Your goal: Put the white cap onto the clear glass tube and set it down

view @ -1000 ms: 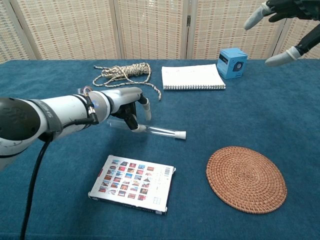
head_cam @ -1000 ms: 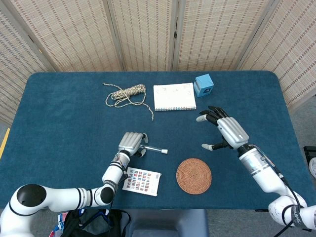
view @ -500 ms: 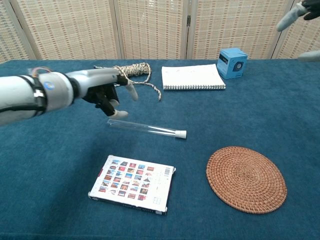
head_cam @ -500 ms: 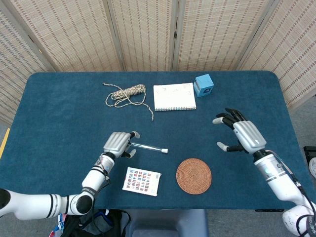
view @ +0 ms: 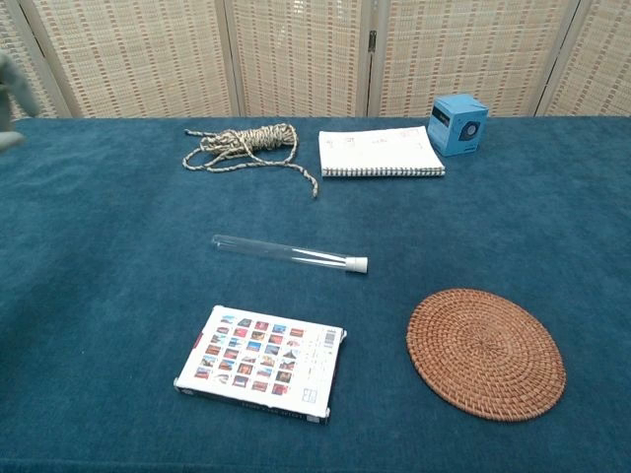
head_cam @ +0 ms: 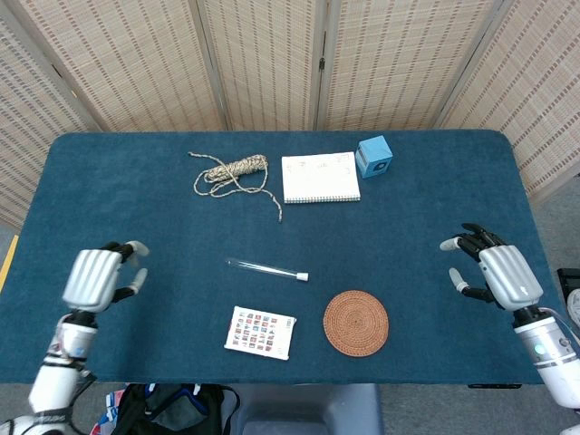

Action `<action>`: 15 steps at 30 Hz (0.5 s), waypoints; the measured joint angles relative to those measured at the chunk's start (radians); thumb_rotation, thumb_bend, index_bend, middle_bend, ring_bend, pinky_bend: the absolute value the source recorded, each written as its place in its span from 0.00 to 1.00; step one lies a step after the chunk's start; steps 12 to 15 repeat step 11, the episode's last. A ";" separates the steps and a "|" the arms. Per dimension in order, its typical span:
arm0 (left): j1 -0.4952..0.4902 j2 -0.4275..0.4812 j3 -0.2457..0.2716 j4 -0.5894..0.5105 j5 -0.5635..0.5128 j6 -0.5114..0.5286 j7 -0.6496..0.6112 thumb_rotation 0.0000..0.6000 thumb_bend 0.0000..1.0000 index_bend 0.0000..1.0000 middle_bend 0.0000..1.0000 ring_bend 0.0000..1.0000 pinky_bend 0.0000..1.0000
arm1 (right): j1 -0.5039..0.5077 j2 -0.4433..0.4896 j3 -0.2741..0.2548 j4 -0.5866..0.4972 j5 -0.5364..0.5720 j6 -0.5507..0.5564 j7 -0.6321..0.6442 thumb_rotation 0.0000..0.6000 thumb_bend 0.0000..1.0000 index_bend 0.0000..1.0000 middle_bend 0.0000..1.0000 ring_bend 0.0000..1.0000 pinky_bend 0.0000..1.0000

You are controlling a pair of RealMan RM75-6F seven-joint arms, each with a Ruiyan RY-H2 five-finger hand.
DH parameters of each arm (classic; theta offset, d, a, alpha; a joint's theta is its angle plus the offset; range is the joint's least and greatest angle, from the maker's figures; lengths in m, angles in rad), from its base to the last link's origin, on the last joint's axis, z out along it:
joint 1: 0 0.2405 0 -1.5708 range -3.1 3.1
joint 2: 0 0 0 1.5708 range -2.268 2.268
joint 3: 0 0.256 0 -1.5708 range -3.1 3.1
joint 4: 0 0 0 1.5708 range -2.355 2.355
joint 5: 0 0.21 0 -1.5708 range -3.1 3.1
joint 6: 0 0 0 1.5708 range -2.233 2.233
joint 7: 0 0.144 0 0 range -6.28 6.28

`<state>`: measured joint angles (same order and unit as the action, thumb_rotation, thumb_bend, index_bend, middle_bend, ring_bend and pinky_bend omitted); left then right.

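Observation:
The clear glass tube (head_cam: 263,268) (view: 281,251) lies flat on the blue table, near its middle. The white cap (head_cam: 303,276) (view: 357,264) sits on the tube's right end. Neither hand touches it. My left hand (head_cam: 98,275) hovers far to the left of the tube, fingers apart and holding nothing; in the chest view only a blurred sliver of it shows at the left edge. My right hand (head_cam: 496,274) hangs near the table's right edge, fingers spread and holding nothing; the chest view does not show it.
A coil of twine (head_cam: 232,172), a spiral notebook (head_cam: 319,177) and a blue cube (head_cam: 373,156) lie along the back. A round woven coaster (head_cam: 356,323) and a patterned card box (head_cam: 261,333) sit near the front edge, below the tube.
My left hand let go of the tube and drew back far to the left. My right hand pulled away to the right edge. The capped tube stays where it was laid.

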<state>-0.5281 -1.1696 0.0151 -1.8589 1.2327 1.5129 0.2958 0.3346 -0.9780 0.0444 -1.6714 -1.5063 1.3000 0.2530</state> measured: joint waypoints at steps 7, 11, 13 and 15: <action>0.172 0.035 0.056 0.049 0.144 0.166 -0.064 1.00 0.36 0.37 0.49 0.42 0.52 | -0.086 0.007 -0.034 -0.011 -0.019 0.083 -0.049 1.00 0.37 0.34 0.32 0.13 0.22; 0.219 0.030 0.060 0.067 0.161 0.183 -0.075 1.00 0.36 0.35 0.49 0.41 0.50 | -0.128 0.020 -0.046 -0.031 -0.026 0.130 -0.068 1.00 0.30 0.34 0.32 0.13 0.22; 0.219 0.030 0.060 0.067 0.161 0.183 -0.075 1.00 0.36 0.35 0.49 0.41 0.50 | -0.128 0.020 -0.046 -0.031 -0.026 0.130 -0.068 1.00 0.30 0.34 0.32 0.13 0.22; 0.219 0.030 0.060 0.067 0.161 0.183 -0.075 1.00 0.36 0.35 0.49 0.41 0.50 | -0.128 0.020 -0.046 -0.031 -0.026 0.130 -0.068 1.00 0.30 0.34 0.32 0.13 0.22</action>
